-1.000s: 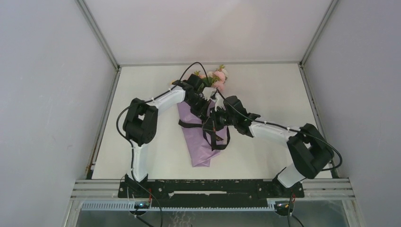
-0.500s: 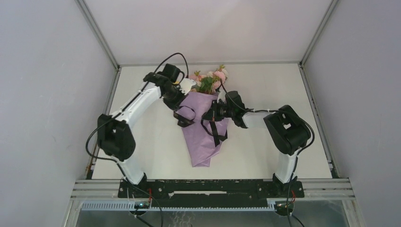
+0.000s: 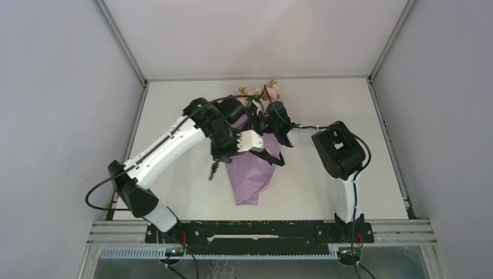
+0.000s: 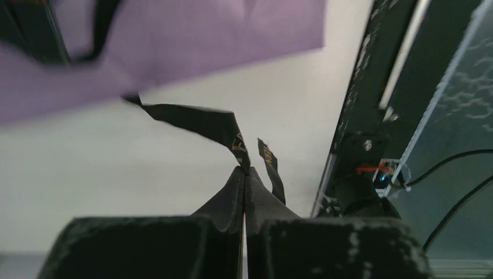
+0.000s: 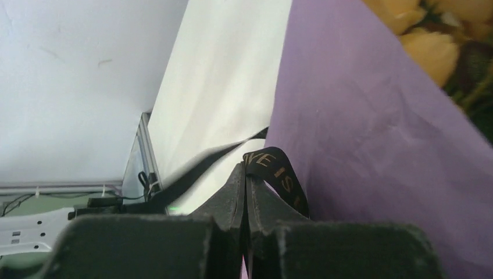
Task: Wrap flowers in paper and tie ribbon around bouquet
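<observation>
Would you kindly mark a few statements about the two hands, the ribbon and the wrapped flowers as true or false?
1. The left hand is shut on the narrow black ribbon. True.
2. The right hand is open and empty. False: it is shut on the ribbon too.
3. The lilac-purple paper sheet is wrapped around the pink and yellow flowers. True.
4. The blooms lie by the near edge of the white table. False: they lie toward the table's far edge.

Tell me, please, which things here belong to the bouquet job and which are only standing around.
Belong to the job:
flowers
purple paper, wrapped around them
black ribbon

Only there:
white table
black base rail
grey walls
</observation>
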